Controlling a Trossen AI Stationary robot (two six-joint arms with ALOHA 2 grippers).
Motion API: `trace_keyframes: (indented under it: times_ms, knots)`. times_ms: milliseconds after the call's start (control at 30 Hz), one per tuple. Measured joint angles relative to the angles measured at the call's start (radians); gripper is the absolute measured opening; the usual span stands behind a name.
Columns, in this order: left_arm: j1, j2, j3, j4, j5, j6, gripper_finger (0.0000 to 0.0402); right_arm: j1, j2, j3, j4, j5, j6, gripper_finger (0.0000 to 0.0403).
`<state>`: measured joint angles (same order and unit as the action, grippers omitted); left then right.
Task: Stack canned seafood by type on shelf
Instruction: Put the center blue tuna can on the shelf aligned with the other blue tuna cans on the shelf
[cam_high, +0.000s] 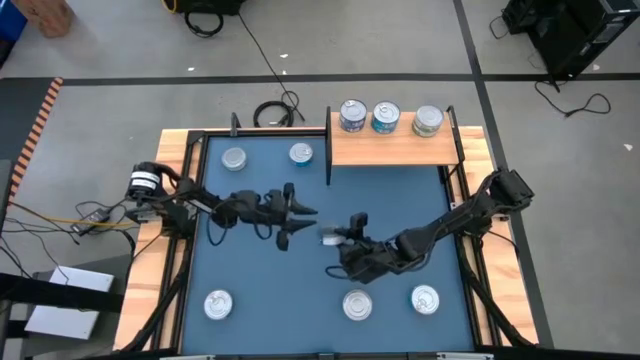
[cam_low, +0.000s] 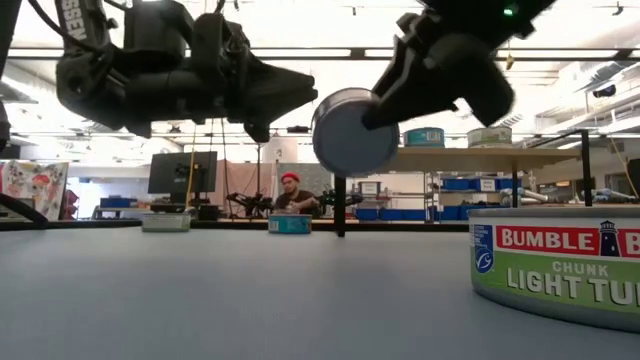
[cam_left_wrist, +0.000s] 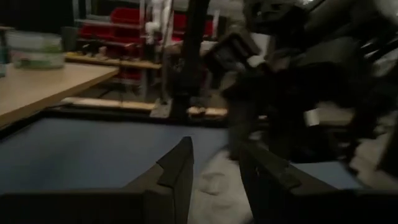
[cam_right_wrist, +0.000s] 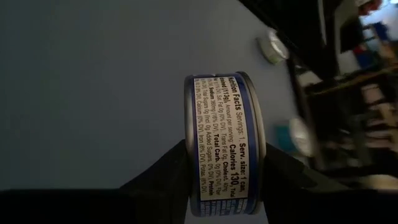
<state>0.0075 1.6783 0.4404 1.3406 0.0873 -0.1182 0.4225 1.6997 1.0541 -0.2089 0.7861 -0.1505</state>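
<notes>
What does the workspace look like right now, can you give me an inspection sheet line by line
Surface: blue mat framed by wooden strips.
Job's things: three short round silver-topped tins on the light wooden shelf board; two at the mat's far edge; three along its near edge; one blue-labelled tin held off the mat, on its side.
Clutter: nothing seen.
Grippers: right gripper shut on the blue-labelled tin; left gripper open, empty, beside it above mid-mat.
Cables: black coil and leads on the floor beyond the table.
Surroundings: grey floor; a seated person in a red cap behind the table.
</notes>
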Motion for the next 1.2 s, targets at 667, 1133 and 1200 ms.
trace_keyframes:
  times_ms: [667, 1133, 1200]
  knots:
    - [0.083, 0.0, 0.0, 0.107, 0.241, -0.103, 0.013, -0.169, 0.0, 0.27, -0.273, 0.223, -0.375, 0.0156]
    - [0.083, 0.0, 0.0, 0.104, 0.24, -0.104, 0.0131, -0.362, 0.0, 0.3, -0.274, 0.341, -0.456, 0.0156]
    - [0.083, 0.0, 0.0, 0.104, 0.24, -0.104, 0.0131, -0.39, 0.0, 0.3, -0.274, 0.338, -0.445, 0.0156]
